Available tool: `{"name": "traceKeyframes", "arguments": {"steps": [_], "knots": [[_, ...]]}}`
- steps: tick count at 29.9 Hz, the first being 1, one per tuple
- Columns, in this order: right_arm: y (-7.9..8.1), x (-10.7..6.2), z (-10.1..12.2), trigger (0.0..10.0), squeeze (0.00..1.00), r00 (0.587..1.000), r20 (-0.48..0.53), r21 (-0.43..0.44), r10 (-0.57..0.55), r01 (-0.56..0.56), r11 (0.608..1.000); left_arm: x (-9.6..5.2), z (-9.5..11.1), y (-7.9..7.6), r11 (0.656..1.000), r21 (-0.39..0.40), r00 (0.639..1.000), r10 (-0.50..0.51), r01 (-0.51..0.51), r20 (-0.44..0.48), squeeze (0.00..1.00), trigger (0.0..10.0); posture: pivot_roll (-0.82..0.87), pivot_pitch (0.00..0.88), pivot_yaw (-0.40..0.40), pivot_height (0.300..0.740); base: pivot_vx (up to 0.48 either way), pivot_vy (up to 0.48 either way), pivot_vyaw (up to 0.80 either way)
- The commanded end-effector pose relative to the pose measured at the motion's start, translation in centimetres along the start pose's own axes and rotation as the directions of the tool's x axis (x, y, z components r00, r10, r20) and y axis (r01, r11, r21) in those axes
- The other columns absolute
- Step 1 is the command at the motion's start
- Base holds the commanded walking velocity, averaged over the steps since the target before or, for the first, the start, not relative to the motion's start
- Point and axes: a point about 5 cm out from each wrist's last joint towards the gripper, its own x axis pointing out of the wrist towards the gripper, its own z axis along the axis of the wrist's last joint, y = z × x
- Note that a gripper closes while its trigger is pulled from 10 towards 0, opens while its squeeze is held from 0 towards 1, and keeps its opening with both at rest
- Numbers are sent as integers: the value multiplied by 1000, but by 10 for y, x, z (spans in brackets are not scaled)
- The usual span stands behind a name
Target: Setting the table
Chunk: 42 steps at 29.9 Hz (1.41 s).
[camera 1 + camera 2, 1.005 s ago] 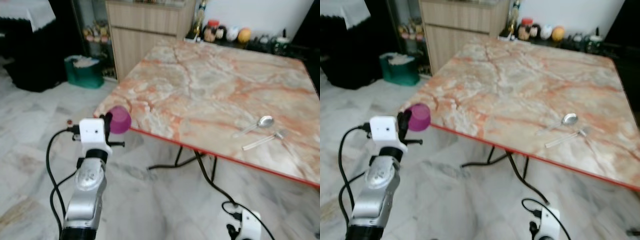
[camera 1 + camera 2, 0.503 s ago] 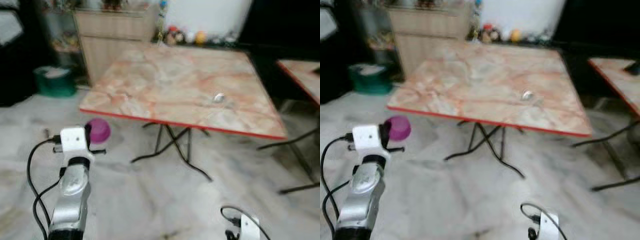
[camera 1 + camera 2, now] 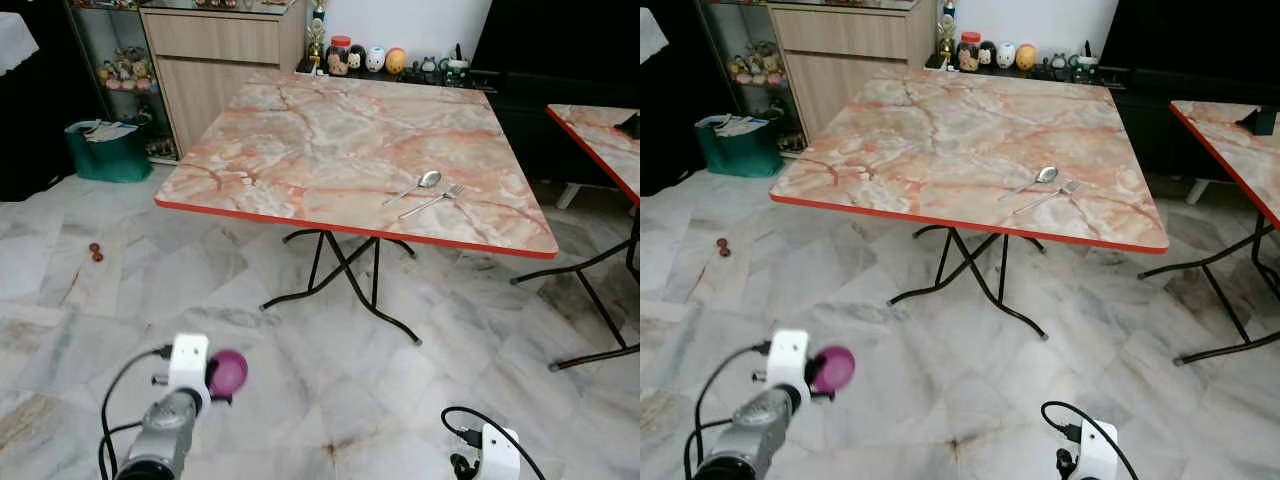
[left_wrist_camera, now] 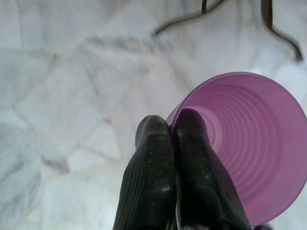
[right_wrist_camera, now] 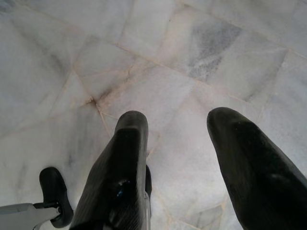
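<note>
purple ribbed plastic cup [image 4: 244, 148] on its side, mouth pointing toward my wrist | rim pinched in my left gripper [image 4: 171, 128] | my right gripper [image 5: 184, 127] spread apart

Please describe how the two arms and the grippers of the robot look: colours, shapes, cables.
The left arm is a silver metal tube with a white box-shaped wrist block and a looping black cable. The left gripper has two long, rounded black fingers. The right gripper has the same black fingers; its wrist is white, with a black cable.
</note>
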Motion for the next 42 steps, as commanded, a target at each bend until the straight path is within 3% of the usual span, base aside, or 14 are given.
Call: {"name": "traceKeyframes", "arguments": {"steps": [1, 5, 14, 19, 37, 42], "knots": [[-1, 0, 2, 10000, 0, 1000, 9, 10, -6, 6, 1000, 0, -10, 2, 998, 59, 998, 17, -14, -54, 0, 10000, 78, 0, -48, 740, 0, 0, 0], [-2, 0, 1, 10000, 0, 1000, 9, 12, -9, 9, 1000, -4, -30, 6, 997, 64, 990, 48, -40, -134, 0, 10000, 62, 0, -46, 740, 0, 0, 0], [-1, 0, 0, 10000, 0, 1000, 1, -24, 7, -7, 1000, -9, -46, 13, 994, 84, 979, 82, -67, -185, 0, 10000, 57, 0, -44, 740, 0, -205, 66], [0, 0, -1, 10000, 0, 1000, -2, 7, 3, -3, 1000, -12, -53, 18, 992, 100, 974, 95, -76, -207, 0, 10000, 52, 0, -39, 740, 0, -262, 565], [0, 0, -1, 10000, 0, 1000, 0, -11, 2, -2, 1000, -13, -55, 19, 988, 135, 972, 101, -73, -213, 0, 10000, 48, 0, -35, 740, 0, -282, 0], [0, 0, -2, 10000, 0, 1000, 1, 26, -3, 3, 1000, -13, -57, 16, 988, 142, 972, 94, -64, -214, 0, 10000, 46, 0, -35, 740, 0, -286, 0]]}}
